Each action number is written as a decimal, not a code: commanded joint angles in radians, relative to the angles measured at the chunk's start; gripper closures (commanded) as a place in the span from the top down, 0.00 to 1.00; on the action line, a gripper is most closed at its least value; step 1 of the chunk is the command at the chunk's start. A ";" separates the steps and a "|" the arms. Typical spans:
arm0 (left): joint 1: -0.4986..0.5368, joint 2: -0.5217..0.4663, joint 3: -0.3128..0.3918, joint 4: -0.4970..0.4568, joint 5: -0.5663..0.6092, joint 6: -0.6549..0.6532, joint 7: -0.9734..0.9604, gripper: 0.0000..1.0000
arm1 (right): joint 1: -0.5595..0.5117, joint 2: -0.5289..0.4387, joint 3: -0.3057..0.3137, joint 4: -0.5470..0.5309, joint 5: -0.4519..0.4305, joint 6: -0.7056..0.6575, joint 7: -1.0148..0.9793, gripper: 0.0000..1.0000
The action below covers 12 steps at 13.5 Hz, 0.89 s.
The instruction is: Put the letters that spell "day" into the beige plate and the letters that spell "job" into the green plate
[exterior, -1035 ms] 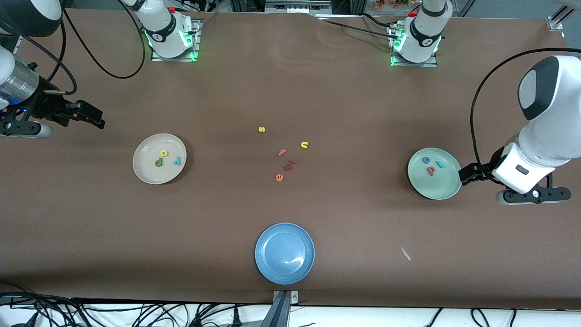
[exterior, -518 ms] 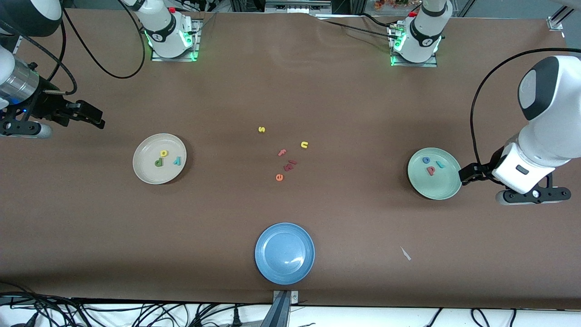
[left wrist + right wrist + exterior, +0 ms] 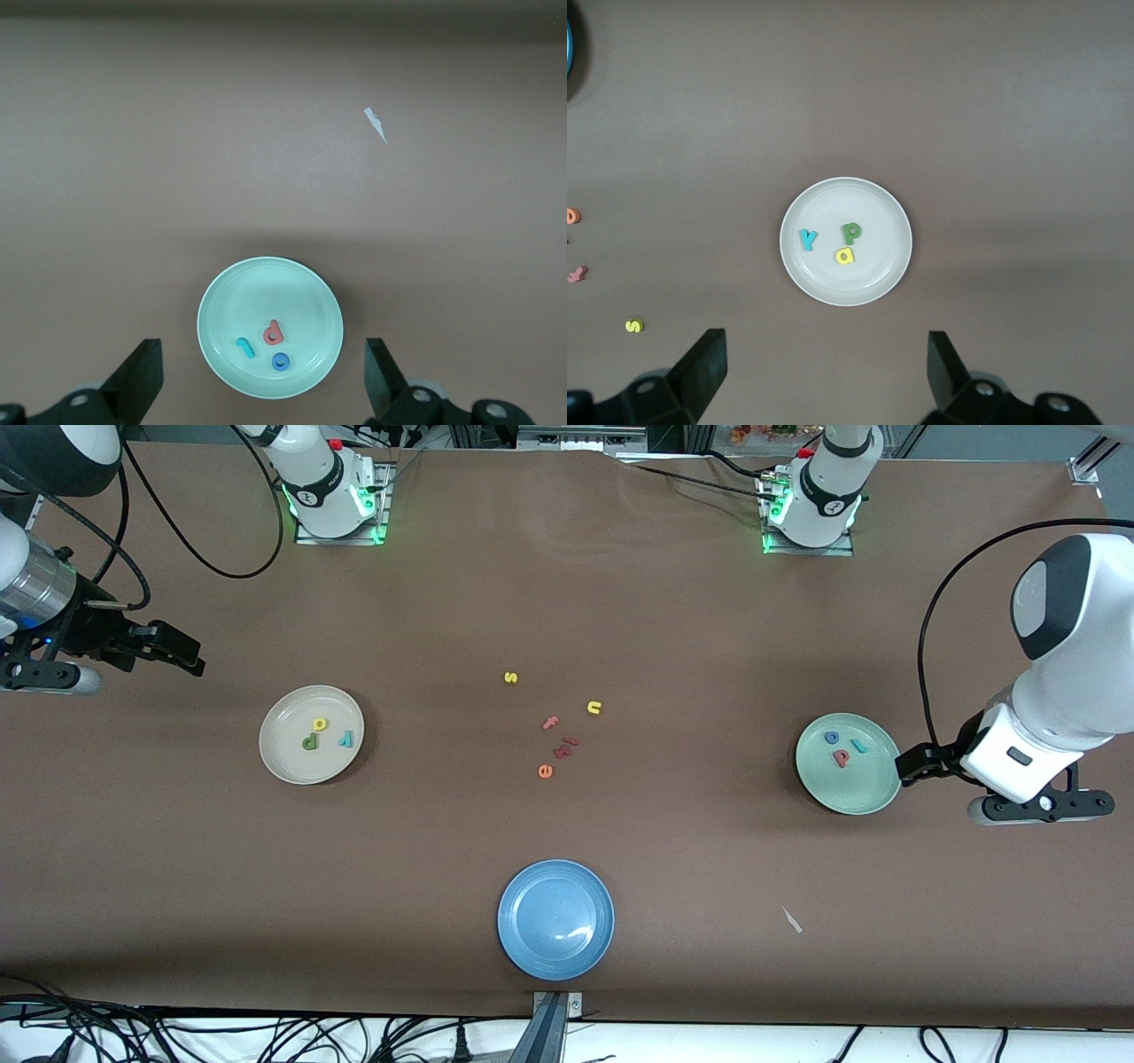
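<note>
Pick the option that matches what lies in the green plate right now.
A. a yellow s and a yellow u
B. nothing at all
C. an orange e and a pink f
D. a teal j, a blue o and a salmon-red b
D: the green plate holds the teal j, the blue o and the salmon-red b, and nothing else.

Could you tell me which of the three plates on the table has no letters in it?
The blue plate, the one nearest the front camera. The beige plate and the green plate each hold three letters.
</note>
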 commanded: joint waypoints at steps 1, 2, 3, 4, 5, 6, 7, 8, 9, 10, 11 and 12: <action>-0.019 -0.007 0.006 0.008 -0.014 -0.010 0.016 1.00 | -0.006 -0.005 0.004 0.006 0.006 -0.012 -0.014 1.00; -0.019 -0.007 0.003 0.010 -0.014 -0.010 0.016 1.00 | -0.006 -0.003 0.004 0.006 0.006 -0.012 -0.014 1.00; -0.016 -0.010 0.001 0.011 -0.023 -0.010 0.014 1.00 | -0.006 -0.005 0.004 0.006 0.006 -0.012 -0.014 1.00; -0.013 -0.019 -0.004 0.022 -0.026 -0.013 0.014 1.00 | -0.006 -0.005 0.004 0.006 0.006 -0.012 -0.014 1.00; -0.013 -0.043 -0.002 0.028 -0.026 -0.033 0.013 1.00 | -0.006 -0.005 0.004 0.006 0.006 -0.010 -0.014 1.00; -0.013 -0.069 -0.001 0.030 -0.026 -0.073 0.011 1.00 | -0.006 -0.005 0.002 0.006 0.006 -0.012 -0.014 1.00; -0.005 -0.093 0.000 0.030 -0.026 -0.104 0.007 1.00 | -0.006 -0.003 0.004 0.006 0.006 -0.012 -0.014 1.00; -0.004 -0.105 -0.002 0.030 -0.026 -0.113 0.007 1.00 | -0.006 -0.005 0.002 0.006 0.006 -0.012 -0.014 1.00; -0.008 -0.110 -0.005 0.030 -0.032 -0.115 0.007 1.00 | -0.006 -0.003 0.002 0.006 0.006 -0.012 -0.014 1.00; -0.013 -0.111 -0.007 0.031 -0.066 -0.115 0.005 1.00 | -0.006 -0.003 0.002 0.006 0.006 -0.010 -0.014 1.00; -0.013 -0.111 -0.007 0.034 -0.119 -0.115 0.005 1.00 | -0.006 -0.003 0.004 0.006 0.006 -0.010 -0.014 1.00; -0.013 -0.110 -0.002 0.044 -0.165 -0.115 0.005 1.00 | -0.006 -0.005 0.002 0.006 0.006 -0.012 -0.014 1.00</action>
